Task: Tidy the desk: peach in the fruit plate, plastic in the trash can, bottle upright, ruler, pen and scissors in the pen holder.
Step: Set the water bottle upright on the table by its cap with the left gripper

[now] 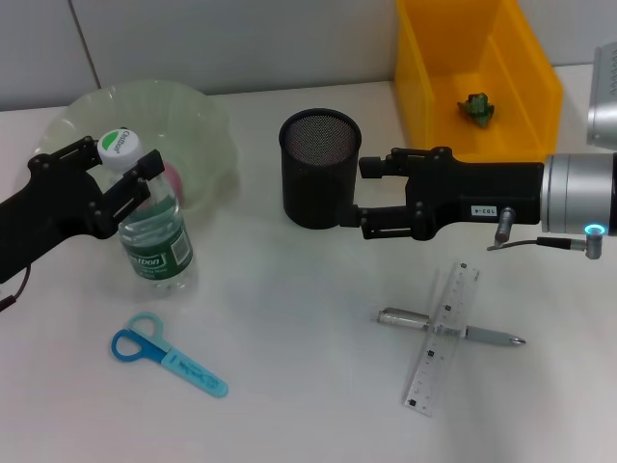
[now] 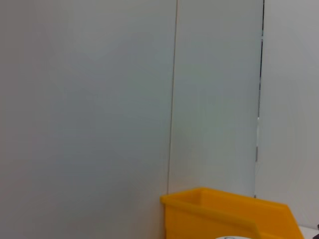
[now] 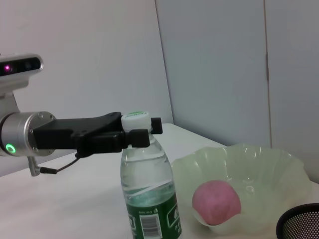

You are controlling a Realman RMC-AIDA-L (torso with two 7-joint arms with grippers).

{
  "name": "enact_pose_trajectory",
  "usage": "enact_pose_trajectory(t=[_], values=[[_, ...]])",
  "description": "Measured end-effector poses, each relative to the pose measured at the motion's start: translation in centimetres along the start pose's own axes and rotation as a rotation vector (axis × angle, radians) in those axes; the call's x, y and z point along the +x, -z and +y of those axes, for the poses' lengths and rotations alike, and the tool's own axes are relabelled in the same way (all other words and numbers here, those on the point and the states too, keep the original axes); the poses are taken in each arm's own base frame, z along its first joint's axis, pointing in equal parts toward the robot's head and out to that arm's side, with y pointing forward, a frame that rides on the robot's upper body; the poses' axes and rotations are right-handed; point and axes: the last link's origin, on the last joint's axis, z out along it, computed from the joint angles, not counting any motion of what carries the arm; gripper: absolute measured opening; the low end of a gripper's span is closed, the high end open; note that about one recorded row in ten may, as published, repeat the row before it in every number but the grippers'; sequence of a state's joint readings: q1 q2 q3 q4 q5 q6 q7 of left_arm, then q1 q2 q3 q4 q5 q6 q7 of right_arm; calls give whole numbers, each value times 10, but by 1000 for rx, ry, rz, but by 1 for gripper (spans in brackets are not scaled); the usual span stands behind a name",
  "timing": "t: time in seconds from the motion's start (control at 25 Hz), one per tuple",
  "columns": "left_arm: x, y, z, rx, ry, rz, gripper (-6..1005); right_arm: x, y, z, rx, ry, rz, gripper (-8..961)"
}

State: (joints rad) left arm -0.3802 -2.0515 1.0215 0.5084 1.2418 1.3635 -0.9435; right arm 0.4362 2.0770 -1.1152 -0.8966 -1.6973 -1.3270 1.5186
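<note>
The bottle (image 1: 156, 236) (image 3: 148, 191) stands upright on the desk (image 1: 308, 386), in front of the fruit plate (image 1: 198, 116) (image 3: 269, 164). My left gripper (image 1: 123, 166) (image 3: 142, 130) is shut on the bottle's neck just under the white cap. The peach (image 1: 174, 179) (image 3: 217, 201) lies in the plate. My right gripper (image 1: 364, 198) hovers open beside the pen holder (image 1: 320, 169) (image 3: 299, 221), on its right, holding nothing. The pen (image 1: 453, 329) and ruler (image 1: 442, 340) lie crossed at front right. The scissors (image 1: 166, 357) lie at front left. The trash can (image 1: 453, 58) (image 2: 224, 214) holds a green plastic scrap (image 1: 477, 108).
A grey panelled wall (image 1: 241, 39) backs the desk. Bare tabletop lies between the scissors and the pen.
</note>
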Motion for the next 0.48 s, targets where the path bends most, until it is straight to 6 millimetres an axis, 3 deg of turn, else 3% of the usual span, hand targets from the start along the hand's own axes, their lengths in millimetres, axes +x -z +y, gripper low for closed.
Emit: enact_pose_trajectory(t=[0.48], values=[[-7, 0, -2, 36, -3, -20, 444, 1, 0, 0, 0, -4, 1, 795]])
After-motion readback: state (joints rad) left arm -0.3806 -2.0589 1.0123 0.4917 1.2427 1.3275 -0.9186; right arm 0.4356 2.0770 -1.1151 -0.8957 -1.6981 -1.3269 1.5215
